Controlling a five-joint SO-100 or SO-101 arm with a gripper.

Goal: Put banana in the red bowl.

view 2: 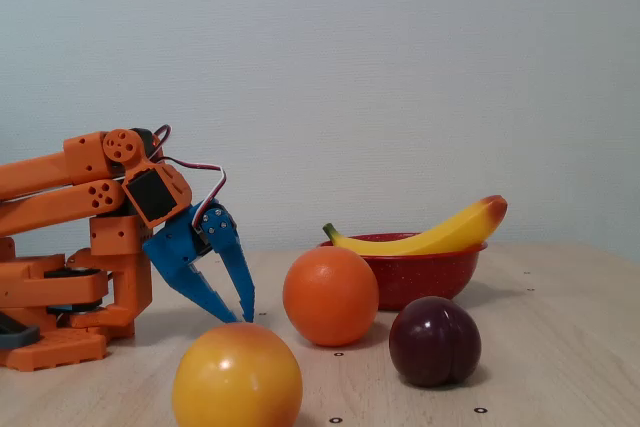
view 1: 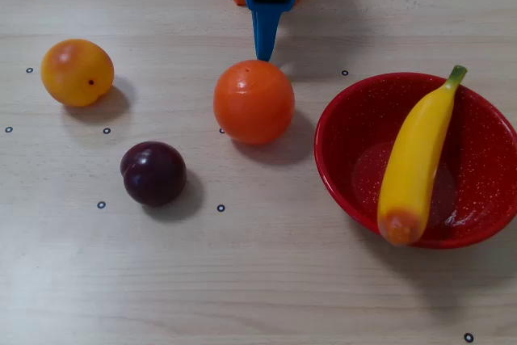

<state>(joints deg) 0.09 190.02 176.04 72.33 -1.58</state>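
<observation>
Overhead view: banana [view 1: 414,163] lies in the red bowl [view 1: 355,112], across it, green stem over the far rim, orange-tinted blunt end propped on the near rim and poking a bit past it. Nothing holds it. Tool [view 1: 263,52] is back near the arm base at top centre, well apart from bowl and banana, tip just beside the orange ball fruit [view 1: 254,102]; from above can't tell if the fingers are apart. Judgement: task looks basically done, banana delivered and released; what's left, if anything, is only the arm parking. Banana sits high on the rims rather than down in the bottom, so it could rock, but it's inside.

Count on the table [view 1: 258,280]: 1 banana, 1 red bowl, 1 orange ball fruit, 1 yellow-orange fruit [view 1: 77,72], 1 dark plum [view 1: 153,173], 1 arm.

Fixed view: tool [view 2: 236,316] points down toward the table, the two blue fingers shut w/ tips together, empty. Banana [view 2: 430,235] shows resting over the bowl's [view 2: 425,275] rim, blunt end raised at the right. Same fruit count here: orange ball [view 2: 331,295], plum [view 2: 434,340], yellow-orange one [view 2: 237,377] nearest the camera.
</observation>
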